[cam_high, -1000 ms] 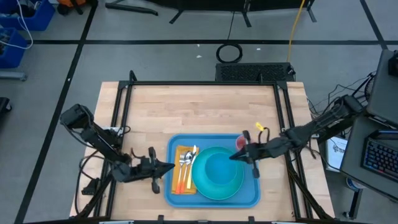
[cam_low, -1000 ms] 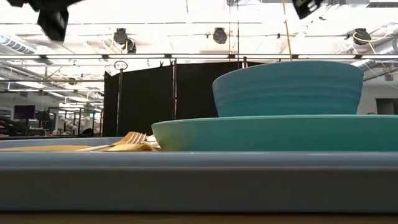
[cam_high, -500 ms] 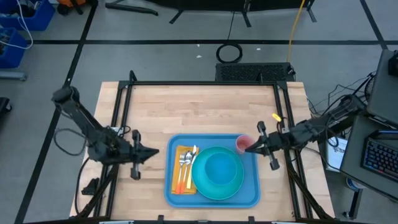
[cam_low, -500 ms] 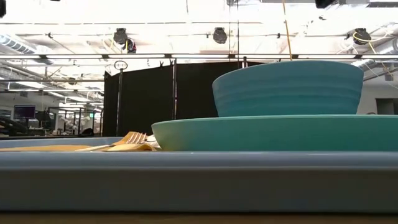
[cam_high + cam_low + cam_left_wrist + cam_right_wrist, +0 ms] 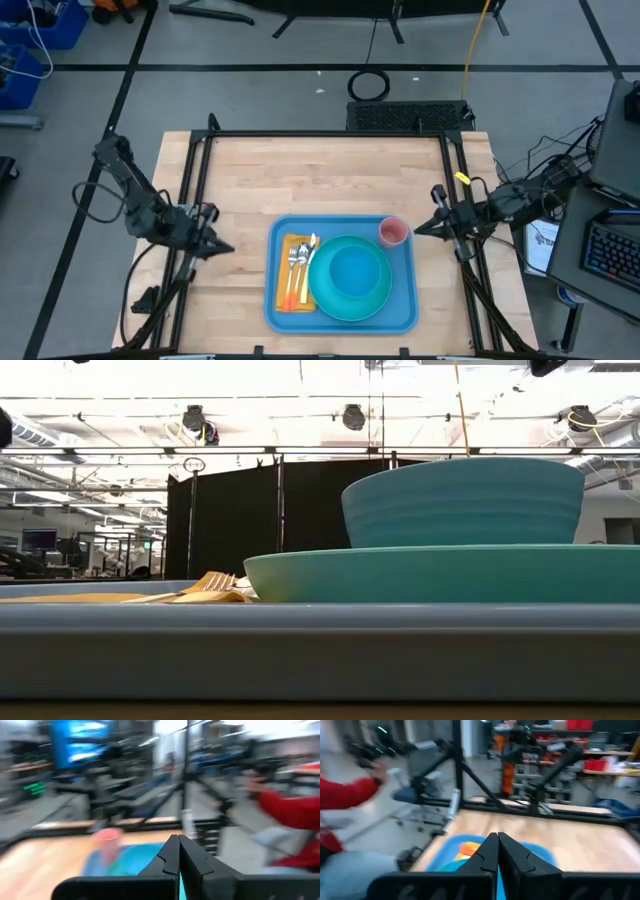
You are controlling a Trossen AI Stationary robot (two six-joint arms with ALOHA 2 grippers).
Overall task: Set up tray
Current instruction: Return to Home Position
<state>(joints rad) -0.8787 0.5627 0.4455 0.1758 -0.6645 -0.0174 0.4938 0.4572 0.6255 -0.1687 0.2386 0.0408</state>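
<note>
Your tray (image 5: 405,312) lies flat on the table, between the two grippers. On it you have a teal plate (image 5: 440,573) carrying a bowl (image 5: 463,500), a napkin (image 5: 287,243) with cutlery (image 5: 296,270) along the tray's left side, and a pink cup (image 5: 393,232) in its far right corner. The left gripper (image 5: 226,250) hangs well left of the tray, fingers pressed together on nothing. The right gripper (image 5: 419,230) sits just off the tray's right edge, likewise closed and empty.
</note>
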